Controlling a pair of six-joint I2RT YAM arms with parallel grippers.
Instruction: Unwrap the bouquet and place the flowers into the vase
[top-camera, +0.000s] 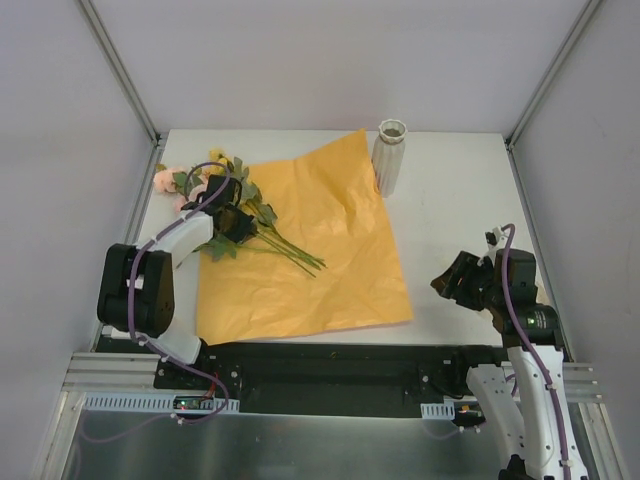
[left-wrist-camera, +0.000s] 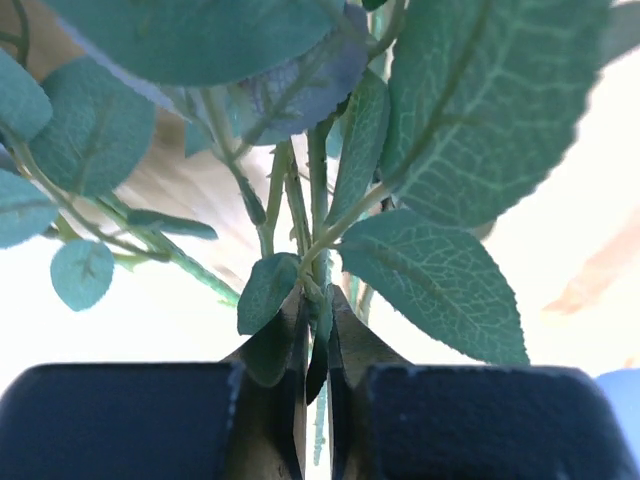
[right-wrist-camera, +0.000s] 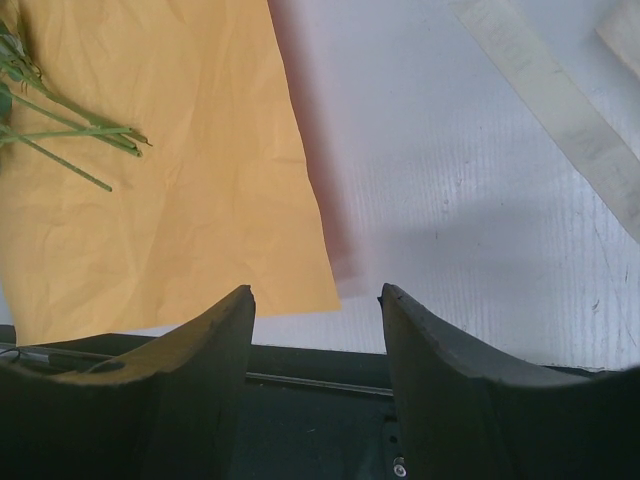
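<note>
Top external view: we are seeing the flowers (top-camera: 240, 200) lying unwrapped on the far left corner of the orange paper (top-camera: 330, 260), well apart from the vase (top-camera: 390, 158) standing at the far edge of the desk (top-camera: 450, 220).
Left tool (left-wrist-camera: 316, 335): we are clamping it shut on the thin stems (left-wrist-camera: 318, 200).
Right tool (right-wrist-camera: 317, 300): we are holding it half open and empty, over the desk beside the paper.
Risk: we are judging that this pinch may catch only some stems, so others could slip out on lifting.
</note>
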